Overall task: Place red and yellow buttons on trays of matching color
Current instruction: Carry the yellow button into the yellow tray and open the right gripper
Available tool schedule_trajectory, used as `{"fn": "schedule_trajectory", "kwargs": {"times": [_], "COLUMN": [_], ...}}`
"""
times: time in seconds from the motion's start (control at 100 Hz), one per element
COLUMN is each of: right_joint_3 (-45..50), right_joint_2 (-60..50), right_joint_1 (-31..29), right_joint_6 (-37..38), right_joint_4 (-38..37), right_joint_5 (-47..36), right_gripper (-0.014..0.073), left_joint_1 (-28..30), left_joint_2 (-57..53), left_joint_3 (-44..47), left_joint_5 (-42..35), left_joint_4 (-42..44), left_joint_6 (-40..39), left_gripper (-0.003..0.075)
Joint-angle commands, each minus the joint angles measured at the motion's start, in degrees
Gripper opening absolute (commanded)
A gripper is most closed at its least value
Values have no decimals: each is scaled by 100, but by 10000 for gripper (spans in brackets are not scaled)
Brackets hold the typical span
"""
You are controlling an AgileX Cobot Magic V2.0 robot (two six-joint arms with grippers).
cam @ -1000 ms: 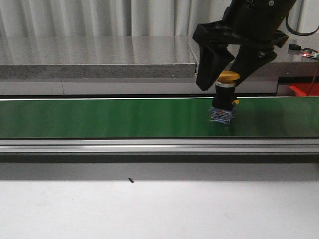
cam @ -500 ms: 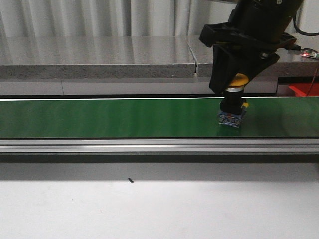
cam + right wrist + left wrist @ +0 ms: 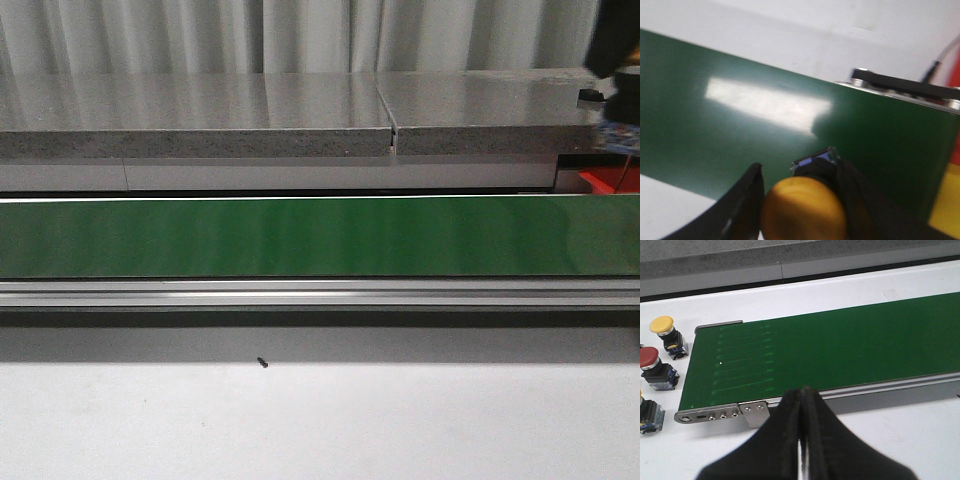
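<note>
Right pincer [image 3: 800, 205] clenched on a yellow button [image 3: 804, 210], carried above the green conveyor belt [image 3: 740, 120] near its end, blurred; left pincer [image 3: 801, 440] pressed shut on nothing, hanging over the white worktop [image 3: 900, 440] just in front of the belt's near rail. Beyond the belt's end, on the worktop: another yellow button [image 3: 667, 335] and a red button [image 3: 655, 369], upright, near each other.

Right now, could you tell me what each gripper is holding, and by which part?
The right gripper holds the yellow button by its cap, fingers either side. The left gripper is shut on nothing.
</note>
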Motion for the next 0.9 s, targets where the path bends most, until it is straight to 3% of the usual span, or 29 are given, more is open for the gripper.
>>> {"fn": "schedule_trajectory", "kwargs": {"times": [0.0, 0.17, 0.35, 0.59, 0.89], "right_joint_3": [-186, -167, -167, -54, 603], "right_joint_2": [-266, -126, 174, 800, 1005], "right_joint_1": [-687, -1891, -2662, -2825, -2825], "right_joint_6": [-5, -11, -11, -53, -170], "right_joint_4": [112, 140, 395, 561, 661], "right_joint_5": [-105, -124, -214, -171, -852], "right_gripper": [192, 192, 192, 192, 192], "left_joint_1": [-29, -29, -29, -29, -29], "left_joint_2": [16, 16, 16, 16, 16], "left_joint_3": [-149, -149, -149, -149, -149], "left_joint_5": [-406, -406, -406, -406, -406], "left_joint_4": [-83, -83, -83, -83, -83], "left_joint_6": [3, 3, 3, 3, 3], "left_gripper": [-20, -20, -20, -20, -20]}}
